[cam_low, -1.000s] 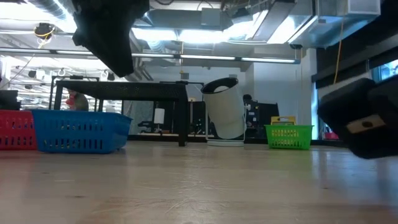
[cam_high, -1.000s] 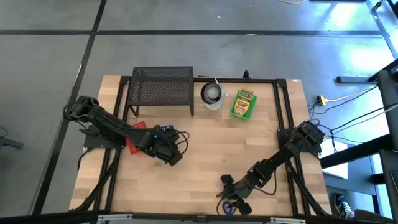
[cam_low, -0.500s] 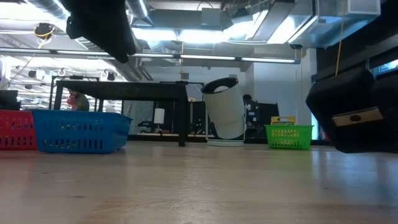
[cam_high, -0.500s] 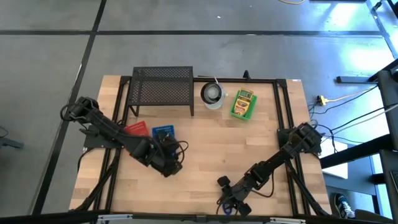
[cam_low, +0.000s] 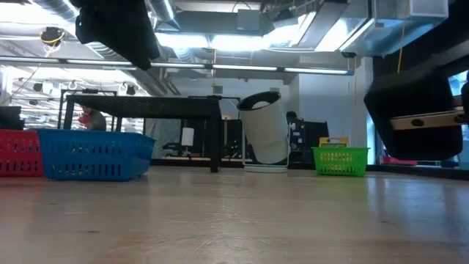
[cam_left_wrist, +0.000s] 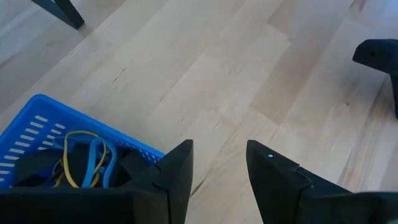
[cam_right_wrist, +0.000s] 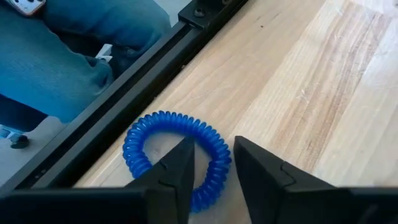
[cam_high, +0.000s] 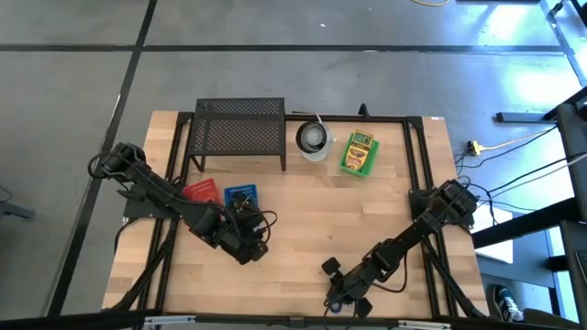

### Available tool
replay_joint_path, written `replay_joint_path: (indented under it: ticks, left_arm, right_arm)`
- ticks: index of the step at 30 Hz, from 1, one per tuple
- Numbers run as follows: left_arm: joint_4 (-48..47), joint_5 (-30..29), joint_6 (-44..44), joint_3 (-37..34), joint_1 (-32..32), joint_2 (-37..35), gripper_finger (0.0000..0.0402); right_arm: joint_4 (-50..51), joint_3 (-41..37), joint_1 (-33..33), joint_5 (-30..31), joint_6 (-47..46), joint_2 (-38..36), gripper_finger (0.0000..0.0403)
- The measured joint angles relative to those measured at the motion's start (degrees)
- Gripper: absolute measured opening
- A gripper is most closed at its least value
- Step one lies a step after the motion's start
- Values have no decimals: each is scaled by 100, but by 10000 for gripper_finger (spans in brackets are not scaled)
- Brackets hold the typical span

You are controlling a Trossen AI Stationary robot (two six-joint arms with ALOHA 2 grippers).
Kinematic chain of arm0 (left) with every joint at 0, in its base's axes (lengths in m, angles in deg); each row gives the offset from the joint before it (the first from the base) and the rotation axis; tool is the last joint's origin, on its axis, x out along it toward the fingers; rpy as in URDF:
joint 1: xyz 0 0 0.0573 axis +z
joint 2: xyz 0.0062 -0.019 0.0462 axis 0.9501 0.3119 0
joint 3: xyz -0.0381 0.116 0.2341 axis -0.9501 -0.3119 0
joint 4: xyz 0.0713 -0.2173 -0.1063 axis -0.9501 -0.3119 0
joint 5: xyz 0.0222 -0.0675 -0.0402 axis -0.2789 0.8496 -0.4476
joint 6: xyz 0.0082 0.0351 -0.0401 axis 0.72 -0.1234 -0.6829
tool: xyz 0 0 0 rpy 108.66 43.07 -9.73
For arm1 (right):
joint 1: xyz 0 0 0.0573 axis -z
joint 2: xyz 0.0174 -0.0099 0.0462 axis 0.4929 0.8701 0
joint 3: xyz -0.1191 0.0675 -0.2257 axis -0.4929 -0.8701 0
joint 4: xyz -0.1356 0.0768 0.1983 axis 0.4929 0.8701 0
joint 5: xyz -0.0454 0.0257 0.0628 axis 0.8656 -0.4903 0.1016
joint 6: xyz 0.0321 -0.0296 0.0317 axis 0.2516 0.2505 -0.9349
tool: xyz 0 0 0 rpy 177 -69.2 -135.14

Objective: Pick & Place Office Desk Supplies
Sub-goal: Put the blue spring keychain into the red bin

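A blue coiled band (cam_right_wrist: 168, 118) lies flat on the wood beside the table's near rail. My right gripper (cam_right_wrist: 214, 146) hangs open just above it, one finger over the ring's hollow and one outside its rim; the high view places this gripper (cam_high: 337, 295) at the near edge. My left gripper (cam_left_wrist: 217, 146) is open and empty, just nearward of the blue basket (cam_left_wrist: 43, 109), which holds yellow and blue rubber bands and dark items. In the high view the left gripper (cam_high: 249, 246) overlaps the near part of that basket (cam_high: 241, 195). A yellow-green crayon box sits in the green basket (cam_high: 359, 154).
A red basket (cam_high: 199, 191) stands left of the blue one. The black mesh rack (cam_high: 240, 128) and the white cup (cam_high: 314, 139) stand at the far side. A person's blue trouser leg (cam_right_wrist: 62, 56) is just past the near rail. Bare wood lies between the two arms.
My left gripper has drawn back from over the blue basket toward the near edge, uncovering more of both the blue and the red basket. My right gripper has come down a little toward the table at the near edge.
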Motion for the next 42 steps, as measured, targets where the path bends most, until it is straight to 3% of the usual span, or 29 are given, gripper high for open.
replay_joint_path:
  ticks: [10,19,24,33,36,42]
  left_arm:
    - [17,-406,9,0,-57,0,141]
    - [28,-910,11,0,-127,0,130]
    - [345,-1157,535,-4,-127,0,130]
    - [1994,-1177,2431,-4,-129,7,150]
    - [2337,-1181,3004,-4,-127,34,170]
    - [2723,-1174,3584,-4,-42,312,216]
  right_arm:
    - [2,-6,2,60,13,-5,14]
    - [494,-89,222,439,-40,-571,27]
    - [458,-70,431,1463,226,-1125,20]
    - [409,-63,826,3509,883,-1846,27]
    - [362,-59,969,3797,1029,-1906,27]
    - [290,-56,1113,3814,1257,-1910,28]
